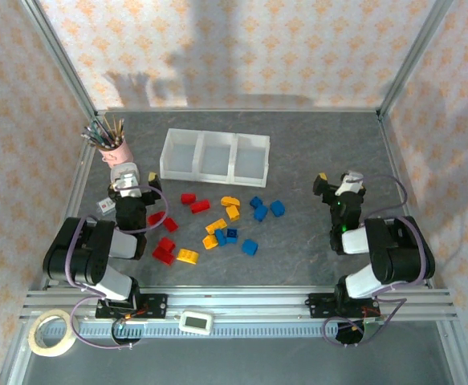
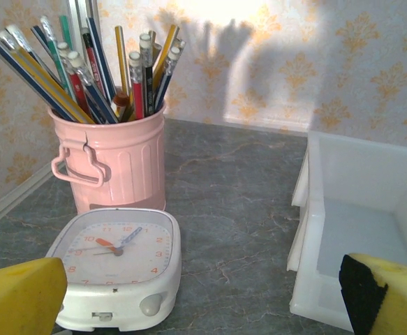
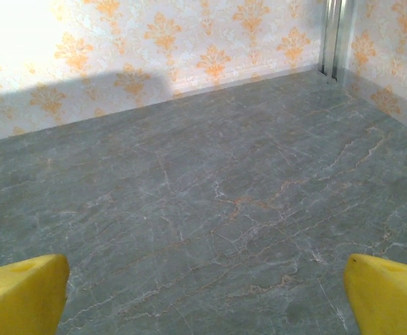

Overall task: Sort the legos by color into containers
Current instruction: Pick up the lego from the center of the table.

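Currently on the grey marbled tabletop (image 3: 203, 209):

- legos (image 1: 217, 224): small studded plastic bricks in red, blue and yellow-orange. They lie in a loose scatter at mid-table, with its long axis running left to right: reds left, yellows middle, blues right. None can be made out inside a compartment.
- containers (image 1: 214, 172): white translucent plastic tray of three joined square compartments, just far of the scatter. The row runs left to right, and its right end is cut off in the left wrist view.
- left gripper (image 1: 135, 172): yellow-padded fingers spread wide and empty, aimed far at a pink metal pencil cup (image 2: 112, 164) and a white rounded clock (image 2: 119, 265). The legos lie to its right and nearer the bases, the reds closest.
- right gripper (image 1: 335, 181): fingers spread and empty, over bare table. The legos lie to its left, with the blues closest.
- Judgement: the left arm is the nearer, but must swing back toward the near side.
- Unclear: stud counts are too small to tell, and the red bricks beside the left forearm are partly hidden.
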You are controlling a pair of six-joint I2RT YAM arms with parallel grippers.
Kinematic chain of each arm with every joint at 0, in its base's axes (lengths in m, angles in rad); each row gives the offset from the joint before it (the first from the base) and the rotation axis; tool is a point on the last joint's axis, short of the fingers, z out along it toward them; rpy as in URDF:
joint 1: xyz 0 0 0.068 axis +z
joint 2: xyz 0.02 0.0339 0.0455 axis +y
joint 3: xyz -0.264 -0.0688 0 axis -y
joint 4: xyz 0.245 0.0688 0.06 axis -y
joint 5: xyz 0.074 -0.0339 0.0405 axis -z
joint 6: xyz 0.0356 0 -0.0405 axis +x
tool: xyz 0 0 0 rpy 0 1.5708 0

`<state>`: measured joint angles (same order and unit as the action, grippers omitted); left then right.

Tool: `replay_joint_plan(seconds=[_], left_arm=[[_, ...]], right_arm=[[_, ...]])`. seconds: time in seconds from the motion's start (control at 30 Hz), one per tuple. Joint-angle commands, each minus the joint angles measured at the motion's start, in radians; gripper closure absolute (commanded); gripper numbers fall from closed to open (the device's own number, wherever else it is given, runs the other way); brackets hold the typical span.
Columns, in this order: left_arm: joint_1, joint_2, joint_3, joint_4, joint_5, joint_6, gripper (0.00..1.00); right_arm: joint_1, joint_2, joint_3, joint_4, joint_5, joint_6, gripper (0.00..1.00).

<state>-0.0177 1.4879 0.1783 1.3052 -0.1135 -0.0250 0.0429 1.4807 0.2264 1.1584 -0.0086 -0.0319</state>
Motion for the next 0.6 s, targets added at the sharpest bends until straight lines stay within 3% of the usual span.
replay_joint_plan(seconds=[0.0,0.3,0.47,0.57], left_arm=[[0.002,-0.095,-0.013,-0.019,-0.003,-0.003,0.01],[0.005,-0.404,0.057,-0.401,0.031,-0.173,0.01],[0.009,-0.529,0.076,-0.548,-0.049,-0.402,0.01],[0.012,-0.582,0.039,-0.545,-0.070,-0.478,0.01]], right_arm=[[-0.005,-0.103,0.001,-0.030,-0.006,-0.016,0.00],[-0.005,-0.389,0.120,-0.373,-0.082,0.057,0.00],[-0.008,-0.480,0.209,-0.613,-0.044,0.292,0.00],[-0.009,-0.475,0.212,-0.674,-0.067,0.358,0.00]])
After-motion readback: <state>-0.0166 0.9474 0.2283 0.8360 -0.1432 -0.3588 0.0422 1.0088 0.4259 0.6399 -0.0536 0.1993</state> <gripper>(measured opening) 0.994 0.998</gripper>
